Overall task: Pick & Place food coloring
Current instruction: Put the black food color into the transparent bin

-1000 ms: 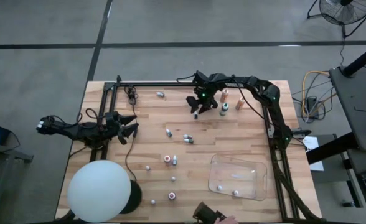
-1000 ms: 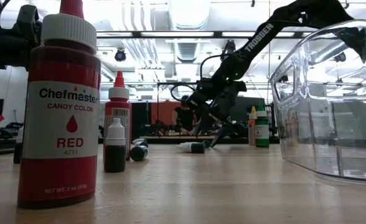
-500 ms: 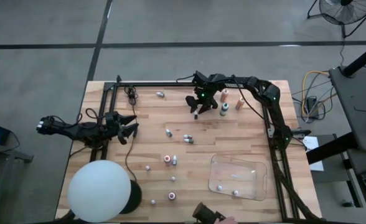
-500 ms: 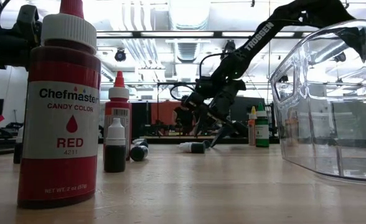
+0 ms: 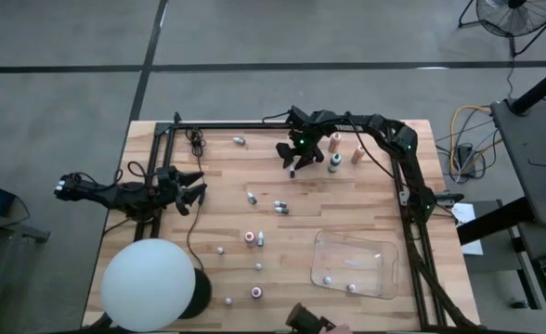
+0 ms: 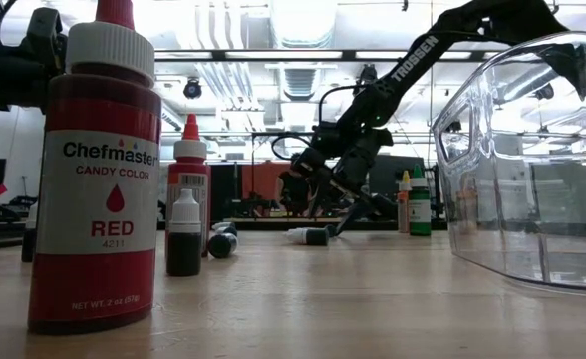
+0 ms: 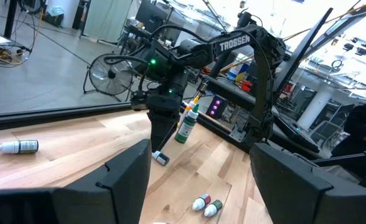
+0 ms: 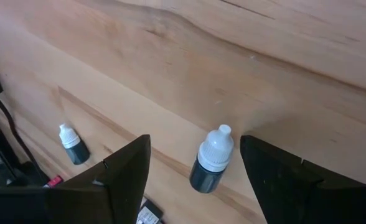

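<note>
Right gripper hangs low over the table, jaws open and empty, a white-capped food coloring bottle lying between them, lined up for a grasp. Left gripper waits well apart, jaws open, holding nothing.

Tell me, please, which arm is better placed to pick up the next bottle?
The right: its open right gripper already straddles a small dark white-capped bottle lying on the wooden table. The open left gripper waits at the table's left edge.
</note>
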Robot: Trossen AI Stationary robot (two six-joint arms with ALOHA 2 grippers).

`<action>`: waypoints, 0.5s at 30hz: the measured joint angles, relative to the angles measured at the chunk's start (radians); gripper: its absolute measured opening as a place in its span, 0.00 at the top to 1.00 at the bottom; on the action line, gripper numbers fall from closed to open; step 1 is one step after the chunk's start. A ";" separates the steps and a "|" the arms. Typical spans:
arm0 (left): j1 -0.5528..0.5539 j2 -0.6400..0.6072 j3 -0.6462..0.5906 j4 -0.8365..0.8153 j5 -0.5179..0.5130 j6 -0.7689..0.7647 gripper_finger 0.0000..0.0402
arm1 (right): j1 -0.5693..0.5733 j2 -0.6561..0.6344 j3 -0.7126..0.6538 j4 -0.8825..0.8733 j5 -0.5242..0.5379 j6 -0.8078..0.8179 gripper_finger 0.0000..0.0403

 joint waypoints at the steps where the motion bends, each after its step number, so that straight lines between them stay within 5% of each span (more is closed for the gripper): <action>1: 0.000 0.000 0.000 0.000 0.000 0.000 0.39 | 0.001 0.000 0.000 0.003 0.001 0.004 0.39; 15: 0.000 0.000 0.000 0.000 0.000 0.000 0.39 | 0.005 0.001 -0.001 0.008 0.003 0.020 0.48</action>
